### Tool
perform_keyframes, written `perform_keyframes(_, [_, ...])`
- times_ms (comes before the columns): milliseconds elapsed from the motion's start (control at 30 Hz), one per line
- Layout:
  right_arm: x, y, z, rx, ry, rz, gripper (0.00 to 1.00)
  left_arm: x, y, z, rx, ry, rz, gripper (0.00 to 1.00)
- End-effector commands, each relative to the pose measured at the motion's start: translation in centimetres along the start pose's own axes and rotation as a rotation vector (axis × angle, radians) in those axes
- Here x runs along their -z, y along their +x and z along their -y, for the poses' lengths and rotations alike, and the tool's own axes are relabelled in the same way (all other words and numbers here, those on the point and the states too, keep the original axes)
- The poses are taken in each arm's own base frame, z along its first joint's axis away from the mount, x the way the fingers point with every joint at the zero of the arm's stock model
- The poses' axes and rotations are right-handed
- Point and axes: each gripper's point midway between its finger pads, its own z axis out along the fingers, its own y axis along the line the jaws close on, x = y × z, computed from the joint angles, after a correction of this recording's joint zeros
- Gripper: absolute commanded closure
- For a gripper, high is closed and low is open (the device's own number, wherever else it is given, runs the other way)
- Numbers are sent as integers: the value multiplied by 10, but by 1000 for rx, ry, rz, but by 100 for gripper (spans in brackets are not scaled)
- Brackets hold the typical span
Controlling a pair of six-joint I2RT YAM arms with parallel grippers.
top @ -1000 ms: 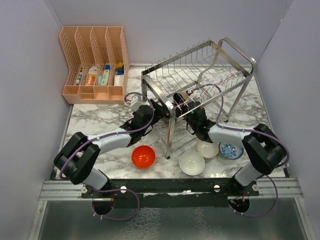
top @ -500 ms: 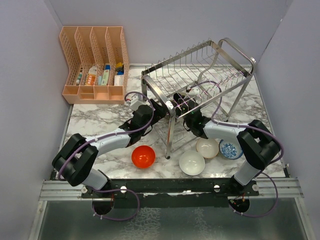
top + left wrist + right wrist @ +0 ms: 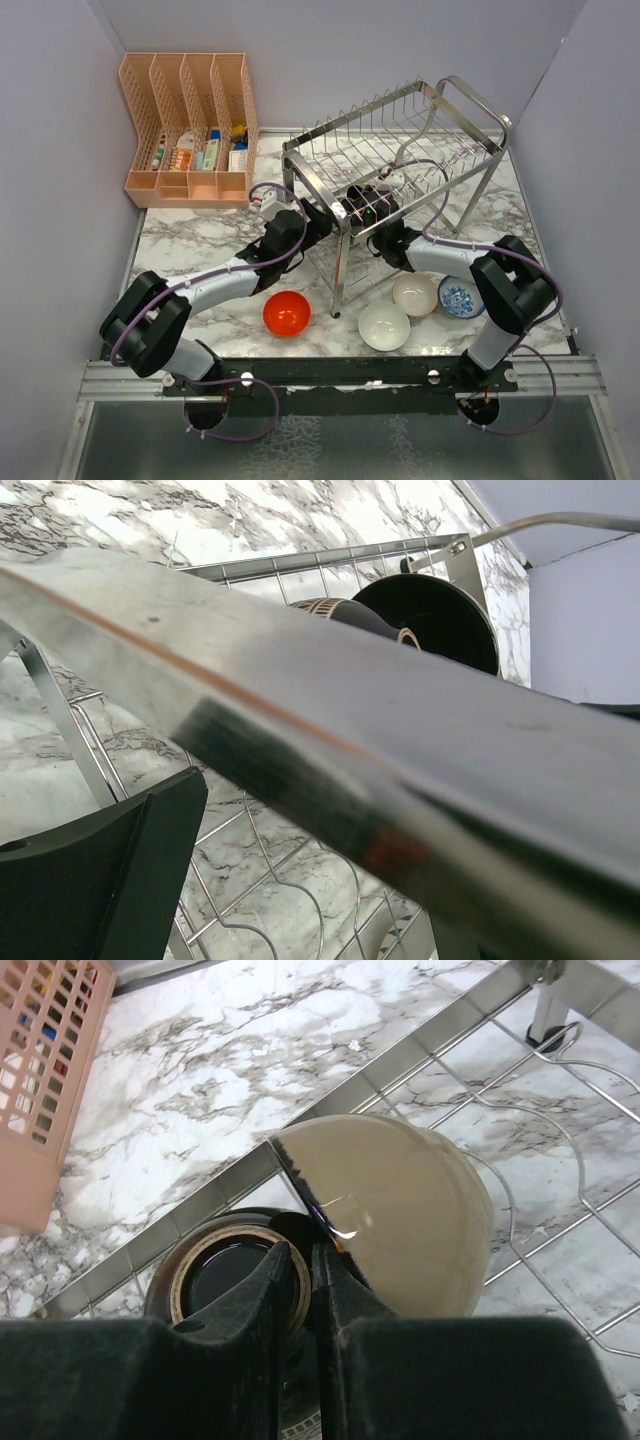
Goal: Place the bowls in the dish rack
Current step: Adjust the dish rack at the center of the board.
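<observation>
Steel-wire dish rack (image 3: pixel 365 108), two tiers, stands on the rear right part of the marble tabletop (image 3: pixel 200 240). Both arms reach to its front left corner.

Right jaws: almost closed, with the fingers (image 3: pixel 260 1290) pinching the rim of the dark brown bowl (image 3: pixel 400 1220). The bowl is held on edge, its cream face to one side of the fingers and another bowl's dark face with a tan ring to the other. It is inside the rack frame, under the upper tier, above the lower wire grid and just beside a flat steel rail. Whether the bowl touches the wires cannot be told.

Left jaws: spread wide, holding nothing. In the left wrist view one black finger (image 3: pixel 100 880) shows at lower left, and a blurred rack rail crosses close to the camera.

Four bowls sit upright on the tabletop in front of the rack:
- red-orange bowl (image 3: pixel 286 313), left of the rack leg;
- white bowl (image 3: pixel 384 325);
- beige-pink bowl (image 3: pixel 414 295), just beside the white bowl;
- blue-patterned bowl (image 3: pixel 462 298), just beside the beige-pink bowl, partly hidden by the right arm.

Peach slotted organiser (image 3: pixel 190 125): rear left, apart from the rack.
</observation>
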Motion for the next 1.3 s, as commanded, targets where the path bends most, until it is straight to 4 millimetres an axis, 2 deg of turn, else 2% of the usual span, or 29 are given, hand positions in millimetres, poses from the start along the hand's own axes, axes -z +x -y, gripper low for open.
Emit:
perform_keyframes(0, [5,71,84,148,242,-208,86,7,-5,9,-7,32,11,16])
perform_keyframes(367, [5,74,86,137,236,-221,86,-3,-3,24,18,80,5,16])
perform_keyframes(867, [3,74,85,138,228,-224,86,-35,17,37,65,123,-39,16])
perform_keyframes(1100, [2,73,90,132,233,-225,86,-25,9,46,36,143,-28,10])
perform_keyframes(1267, [1,72,90,128,232,-226,87,-13,12,54,34,153,-37,7])
